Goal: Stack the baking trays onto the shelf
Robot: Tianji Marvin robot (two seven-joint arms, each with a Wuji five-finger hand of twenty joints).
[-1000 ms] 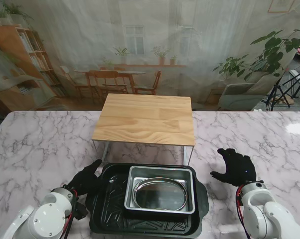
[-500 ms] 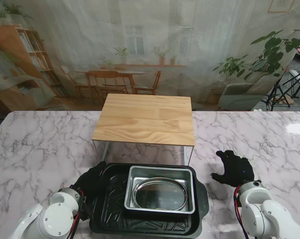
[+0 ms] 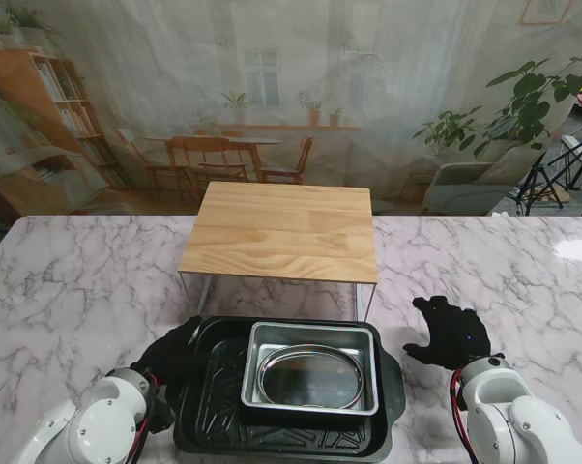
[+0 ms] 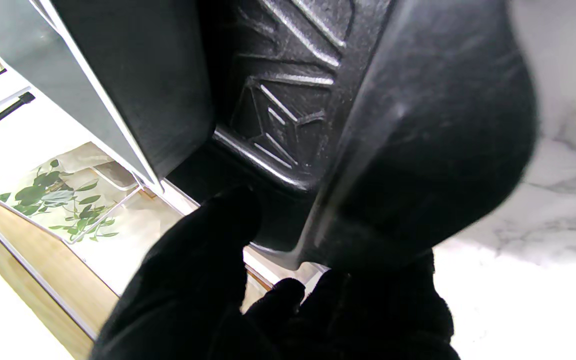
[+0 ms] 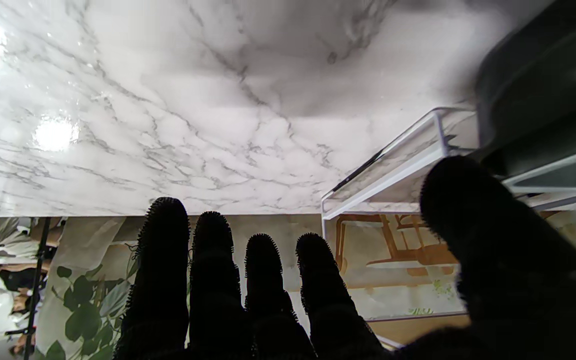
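Note:
A black baking tray (image 3: 214,440) lies on the marble table close to me. Inside it sits a silver rectangular tray (image 3: 310,332) holding a round pan (image 3: 310,379). Farther from me stands the wood-topped shelf (image 3: 286,230) on white wire legs. My left hand (image 3: 170,353) grips the black tray's left handle. In the left wrist view, this left hand (image 4: 228,300) has its thumb inside the black tray's rim (image 4: 418,125) and its fingers under the handle. My right hand (image 3: 452,333) is open with fingers spread, just right of the tray's right handle and apart from it.
The right wrist view shows my right hand's fingers (image 5: 213,280) over bare marble, with the shelf's white leg (image 5: 383,180) and the black tray's edge (image 5: 543,90) beside the thumb. A printed backdrop hangs behind the table's far edge.
My left hand moved from beside the black tray onto its left handle and closed there. My right hand shifted slightly toward the tray's right handle, still open.

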